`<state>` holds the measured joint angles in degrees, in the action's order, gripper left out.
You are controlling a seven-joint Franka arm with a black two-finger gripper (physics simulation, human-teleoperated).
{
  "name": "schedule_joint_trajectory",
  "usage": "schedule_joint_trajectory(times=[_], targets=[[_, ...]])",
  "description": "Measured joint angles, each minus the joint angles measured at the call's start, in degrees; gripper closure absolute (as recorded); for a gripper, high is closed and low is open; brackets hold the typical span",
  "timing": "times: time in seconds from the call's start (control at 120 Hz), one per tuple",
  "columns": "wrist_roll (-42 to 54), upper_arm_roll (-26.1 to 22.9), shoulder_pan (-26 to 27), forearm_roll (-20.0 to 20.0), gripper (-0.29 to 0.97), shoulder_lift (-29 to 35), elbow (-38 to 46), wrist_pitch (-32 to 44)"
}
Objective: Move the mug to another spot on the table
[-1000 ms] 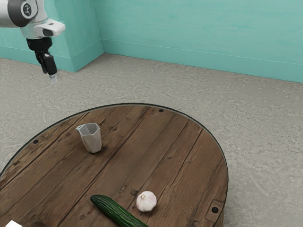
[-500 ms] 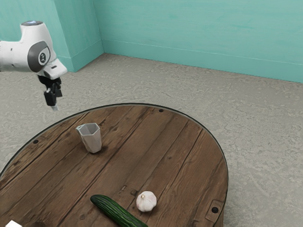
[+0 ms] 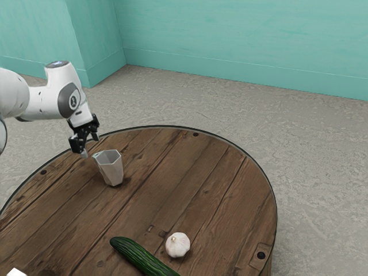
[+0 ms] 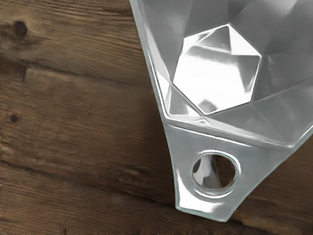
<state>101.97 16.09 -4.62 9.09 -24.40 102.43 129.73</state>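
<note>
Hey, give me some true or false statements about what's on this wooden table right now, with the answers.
1. The pale faceted mug stands upright on the round wooden table. True.
2. The end effector holds the mug in the air. False: the mug stands on the wood, and the end effector hangs by its rim on the exterior view's left.
3. The white garlic bulb lies close beside the green cucumber. True.
4. The mug is full of liquid. False: the wrist view shows it is empty.

cucumber (image 3: 142,260): dark green, lying flat | garlic (image 3: 177,245): white bulb, just beside cucumber
</note>
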Motion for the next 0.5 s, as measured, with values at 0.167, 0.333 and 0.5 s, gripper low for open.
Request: schedule_joint_trajectory(times=[0.167,0.333,0.5], targets=[[4.9,-0.3,-0.2,0.3,0.02,-2.4,-0.2,1.8],[8.6,-1.0,-0.2,0.8,0.02,-3.6,-0.6,3.3],[11.4,-2.3,-0.9,1.6,0.02,-6.5,-3.1,4.0]])
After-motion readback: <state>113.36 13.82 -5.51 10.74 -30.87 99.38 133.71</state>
